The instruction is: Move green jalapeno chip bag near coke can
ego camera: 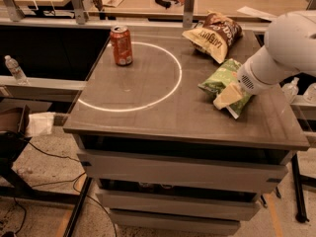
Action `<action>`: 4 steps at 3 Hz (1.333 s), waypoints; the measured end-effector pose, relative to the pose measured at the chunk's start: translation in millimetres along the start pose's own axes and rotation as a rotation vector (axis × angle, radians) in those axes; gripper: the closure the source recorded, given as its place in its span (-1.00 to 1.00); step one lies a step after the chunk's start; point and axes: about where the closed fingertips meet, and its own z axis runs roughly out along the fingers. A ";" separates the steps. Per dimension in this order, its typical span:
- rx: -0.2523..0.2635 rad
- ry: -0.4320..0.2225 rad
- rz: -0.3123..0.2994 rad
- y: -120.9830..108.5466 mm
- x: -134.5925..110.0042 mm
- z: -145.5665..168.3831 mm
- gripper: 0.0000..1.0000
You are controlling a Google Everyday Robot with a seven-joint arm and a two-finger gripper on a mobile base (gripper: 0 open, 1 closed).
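Status from my end: the gripper [228, 97] sat low over the right side of the dark grey desk [163, 117], right at the near end of the crinkly bright-green jalapeno chip bag [223, 79], with the white arm coming in from the right. One pale part of it lay across the bag's near end. I could not tell whether the jaws were spread or closed on the bag, so I didn't count it as held. The bag lay flat on the desk, just outside the right edge of the white painted circle [148, 105]. Its long axis ran from far-left to near-right, and the far end lay close to the brown-and-cream chip bag [214, 33] behind it, though I couldn't tell if they touched. The reddish-orange coke can with the silver top [121, 45] stood upright at the far-left corner, on the circle's far-left rim and well apart from the bag. What mattered was that the can lay left of the gripper and further back, across the circle. My read was that the carry should go diagonally far-left, stop short of the can, and keep the bag's trailing end from clipping the brown bag.
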 end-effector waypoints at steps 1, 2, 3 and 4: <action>-0.002 0.002 0.001 -0.6 -1.5 -2.8 0.27; -0.002 0.002 0.001 -0.6 -1.7 -3.1 0.73; -0.002 0.002 0.001 -0.7 -1.8 -3.3 1.00; -0.056 -0.058 -0.001 6.6 -13.4 -9.1 1.00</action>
